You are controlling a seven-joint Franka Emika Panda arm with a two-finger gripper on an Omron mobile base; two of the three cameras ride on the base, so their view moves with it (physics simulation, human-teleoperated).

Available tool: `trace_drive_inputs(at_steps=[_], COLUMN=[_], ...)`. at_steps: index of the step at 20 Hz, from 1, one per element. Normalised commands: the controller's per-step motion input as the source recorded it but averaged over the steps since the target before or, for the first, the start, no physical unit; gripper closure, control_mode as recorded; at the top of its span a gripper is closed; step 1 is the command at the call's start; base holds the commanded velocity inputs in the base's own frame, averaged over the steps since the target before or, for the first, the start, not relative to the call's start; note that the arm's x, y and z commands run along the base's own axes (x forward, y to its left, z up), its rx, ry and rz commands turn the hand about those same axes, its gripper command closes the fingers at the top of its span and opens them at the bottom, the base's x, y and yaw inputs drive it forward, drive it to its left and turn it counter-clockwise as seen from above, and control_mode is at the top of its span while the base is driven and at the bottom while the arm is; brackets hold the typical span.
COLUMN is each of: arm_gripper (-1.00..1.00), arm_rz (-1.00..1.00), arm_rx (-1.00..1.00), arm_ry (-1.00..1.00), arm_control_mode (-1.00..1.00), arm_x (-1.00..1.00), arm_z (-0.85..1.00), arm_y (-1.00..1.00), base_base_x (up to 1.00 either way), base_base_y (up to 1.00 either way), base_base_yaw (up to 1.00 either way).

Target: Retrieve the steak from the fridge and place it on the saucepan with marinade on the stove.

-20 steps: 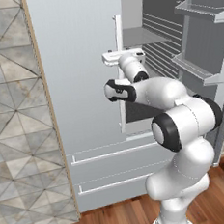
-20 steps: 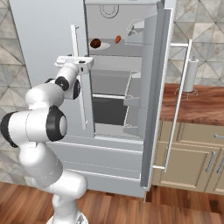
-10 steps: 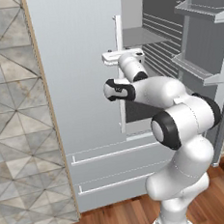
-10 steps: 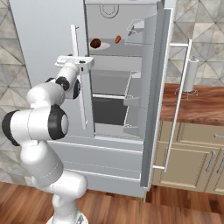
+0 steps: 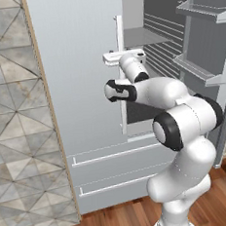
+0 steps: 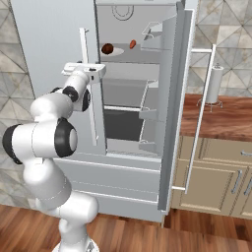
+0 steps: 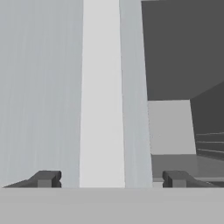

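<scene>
Two dark finger tips of the gripper (image 7: 106,179) stand wide apart at the bottom of the hand view, either side of the white handle (image 7: 101,92) of the fridge (image 6: 49,44), holding nothing, the bent arm reaching up toward frame centre, while the steak (image 6: 107,48) lies upper centre on a shelf.

Paper-towel holder (image 6: 212,84), perhaps, on wooden counter (image 6: 216,118)

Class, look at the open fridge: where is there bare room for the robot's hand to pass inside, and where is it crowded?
Bare room: the middle shelf and the dark bay below it, between the closed left door and the open right door. Crowded: the top shelf, where the steak and a smaller reddish item sit.
</scene>
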Motion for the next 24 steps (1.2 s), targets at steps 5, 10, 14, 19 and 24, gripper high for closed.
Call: trace_drive_inputs(at_steps=[5, 10, 14, 19, 24], arm_gripper=[1.00, 1.00, 1.00, 1.00, 1.00], arm_rz=[0.00, 0.00, 0.00, 0.00, 0.00], arm_rx=[0.00, 0.00, 0.00, 0.00, 0.00], arm_ry=[0.00, 0.00, 0.00, 0.00, 0.00], arm_control_mode=[-1.00, -1.00, -1.00, -1.00, -1.00], arm_x=[0.00, 0.00, 0.00, -0.41, -0.68], arm_z=[0.00, 0.00, 0.00, 0.00, 0.00], arm_y=[0.00, 0.00, 0.00, 0.09, 0.10], base_base_x=[0.00, 0.00, 0.00, 0.00, 0.00], base_base_y=[0.00, 0.00, 0.00, 0.00, 0.00], base_base_yaw=[0.00, 0.00, 0.00, 0.00, 0.00])
